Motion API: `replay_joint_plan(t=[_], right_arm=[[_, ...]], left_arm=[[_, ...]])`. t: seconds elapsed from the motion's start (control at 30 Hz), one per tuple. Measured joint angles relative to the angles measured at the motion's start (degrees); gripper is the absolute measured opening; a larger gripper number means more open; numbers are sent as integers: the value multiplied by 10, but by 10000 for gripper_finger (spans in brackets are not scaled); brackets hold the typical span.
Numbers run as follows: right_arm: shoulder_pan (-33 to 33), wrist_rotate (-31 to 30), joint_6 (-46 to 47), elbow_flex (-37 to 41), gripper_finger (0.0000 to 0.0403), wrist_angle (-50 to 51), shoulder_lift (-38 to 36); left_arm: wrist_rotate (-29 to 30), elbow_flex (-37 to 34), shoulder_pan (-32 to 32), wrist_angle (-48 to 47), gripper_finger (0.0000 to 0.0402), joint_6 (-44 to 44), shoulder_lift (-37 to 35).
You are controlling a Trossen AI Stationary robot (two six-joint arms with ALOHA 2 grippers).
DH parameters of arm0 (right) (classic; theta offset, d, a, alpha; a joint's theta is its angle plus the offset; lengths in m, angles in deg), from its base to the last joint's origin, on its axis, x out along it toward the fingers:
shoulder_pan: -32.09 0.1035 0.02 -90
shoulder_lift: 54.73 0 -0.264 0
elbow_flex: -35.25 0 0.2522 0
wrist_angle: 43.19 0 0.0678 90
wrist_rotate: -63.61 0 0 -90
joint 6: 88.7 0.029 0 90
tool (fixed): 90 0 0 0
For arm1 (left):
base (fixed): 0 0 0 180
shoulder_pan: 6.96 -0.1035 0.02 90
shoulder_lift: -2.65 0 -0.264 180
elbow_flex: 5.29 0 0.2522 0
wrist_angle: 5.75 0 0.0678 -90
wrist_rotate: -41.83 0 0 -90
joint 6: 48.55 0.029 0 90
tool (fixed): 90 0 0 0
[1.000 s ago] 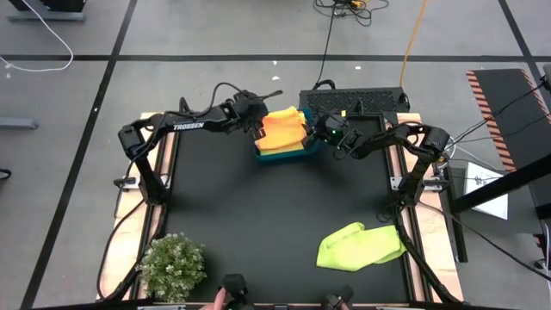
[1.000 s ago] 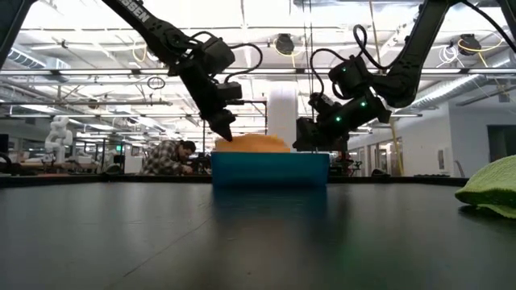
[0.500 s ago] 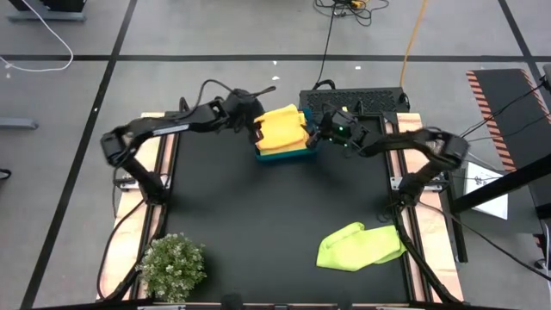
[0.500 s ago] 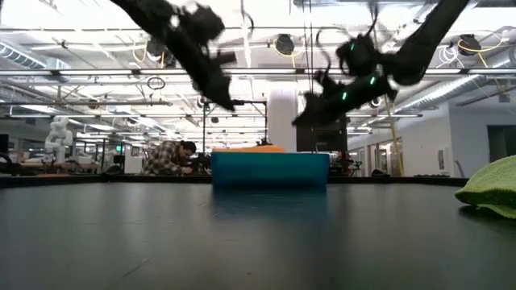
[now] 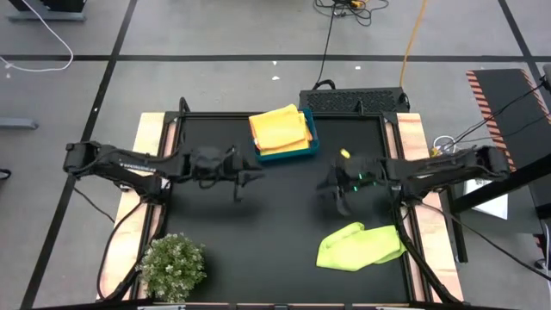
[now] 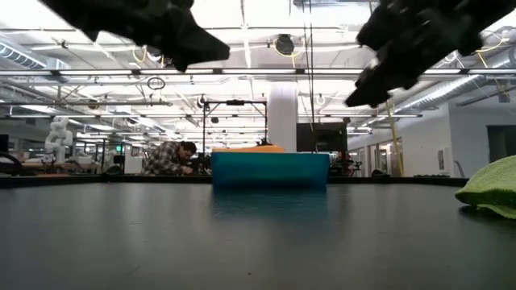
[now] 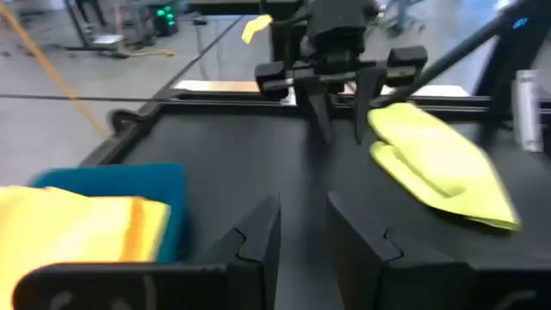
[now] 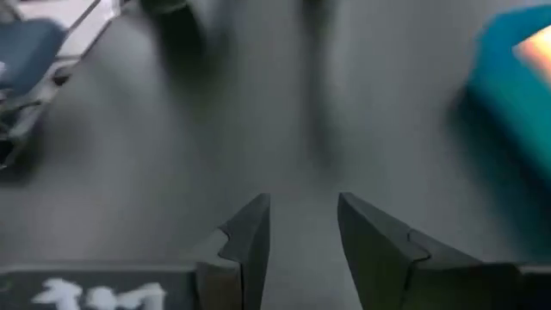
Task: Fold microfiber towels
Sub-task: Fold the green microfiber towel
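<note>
A black-topped counter [image 5: 275, 215] is seen from above, with two dark robot arms reaching in from either side. Near the far edge sits a rectangular blue plastic bin [image 5: 286, 151] holding folded yellow and orange microfiber towels [image 5: 279, 129], stacked flat and rising slightly above the rim. A crumpled lime green microfiber towel [image 5: 360, 244] lies loose on the counter near the right front corner, well apart from the bin. A small green bushy plant [image 5: 173, 266] stands at the left front corner.

The left arm stretches high above the counter from the left side. Its left pincer [image 5: 244, 178] hovers over bare counter, in front of the bin and to its left, touching nothing. In the left wrist view its two dark fingers [image 7: 255, 244] stand a narrow gap apart with nothing between them.

The right arm reaches in from the right side. Its right pincer [image 5: 337, 193] hangs above bare counter between the bin and the lime green towel, touching neither. In the right wrist view its fingers [image 8: 250, 232] are apart and empty.

From counter height, the bin [image 6: 270, 170] stands far back in the middle, and a person [image 6: 169, 156] sits in the room behind it.
</note>
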Motion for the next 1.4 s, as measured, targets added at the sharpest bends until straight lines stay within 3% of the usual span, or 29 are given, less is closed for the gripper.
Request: replay_joint_plan(t=[0.17, 0.33, 0.53, 0.63, 1.1, 1.4], right_arm=[[154, -79, 91, -4, 127, 2, 15], [244, -94, 241, -4, 127, 17, 53], [290, -105, 473, -4, 127, 283, 64], [300, -91, 543, -4, 127, 361, 60], [305, -68, 596, -1, 127, 395, 47], [328, -45, 646, 66, 118, 341, 47]], left_arm=[[12, -72, 42, 121, 90, -21, -4], [12, -90, 62, 135, 90, -28, -4], [29, -90, 84, 138, 90, -41, -4], [32, -90, 102, 136, 90, -52, -4], [40, -90, 181, 118, 90, -85, -4], [55, -90, 212, 113, 90, -90, -4]])
